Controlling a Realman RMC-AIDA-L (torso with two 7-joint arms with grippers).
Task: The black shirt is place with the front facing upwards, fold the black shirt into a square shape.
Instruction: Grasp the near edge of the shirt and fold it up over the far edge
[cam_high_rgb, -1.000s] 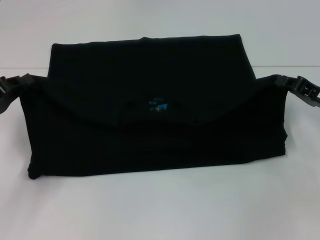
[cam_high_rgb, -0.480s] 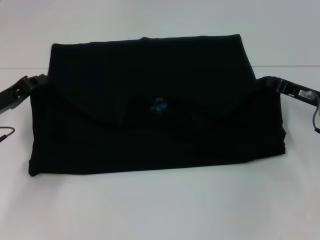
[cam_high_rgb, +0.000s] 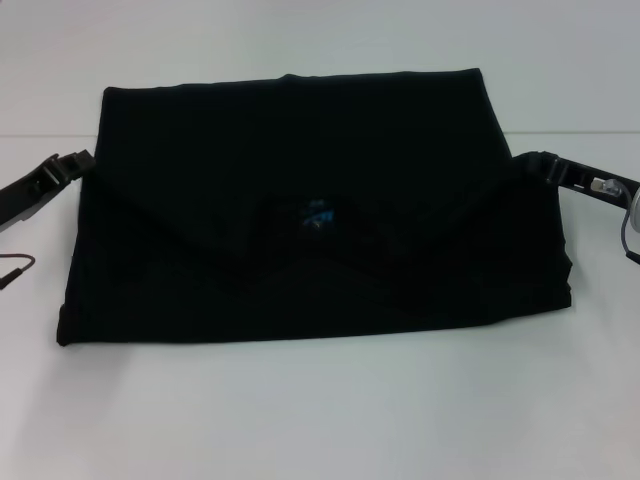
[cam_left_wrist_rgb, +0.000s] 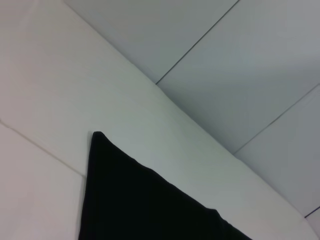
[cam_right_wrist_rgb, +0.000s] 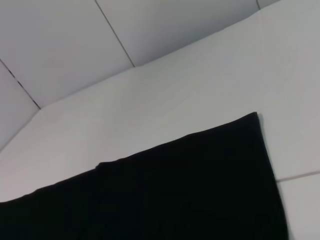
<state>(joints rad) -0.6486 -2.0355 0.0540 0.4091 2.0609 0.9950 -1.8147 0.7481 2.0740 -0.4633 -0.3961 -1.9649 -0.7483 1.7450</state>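
Note:
The black shirt (cam_high_rgb: 290, 140) lies spread on the white table (cam_high_rgb: 320, 420), with its near part doubled over toward the far side. A small blue neck label (cam_high_rgb: 318, 213) shows in the middle of the fold. My left gripper (cam_high_rgb: 72, 165) sits at the left corner of the folded flap, and my right gripper (cam_high_rgb: 540, 163) at the right corner. Each is shut on a corner of the cloth. The flap sags low between them. Both wrist views show only a far corner of the black shirt (cam_left_wrist_rgb: 140, 200) (cam_right_wrist_rgb: 175, 190) on the table, with no fingers in view.
The tabletop shows bare white surface in front of and behind the shirt. A seam line crosses the table (cam_high_rgb: 560, 132) behind the grippers. Thin cables hang by the left arm (cam_high_rgb: 15, 265) and the right arm (cam_high_rgb: 630, 235). Grey panelled floor lies beyond the table (cam_left_wrist_rgb: 240, 60).
Both grippers have moved down and toward the far side with the flap's corners. The flap, taut and raised before, now sags onto the shirt.

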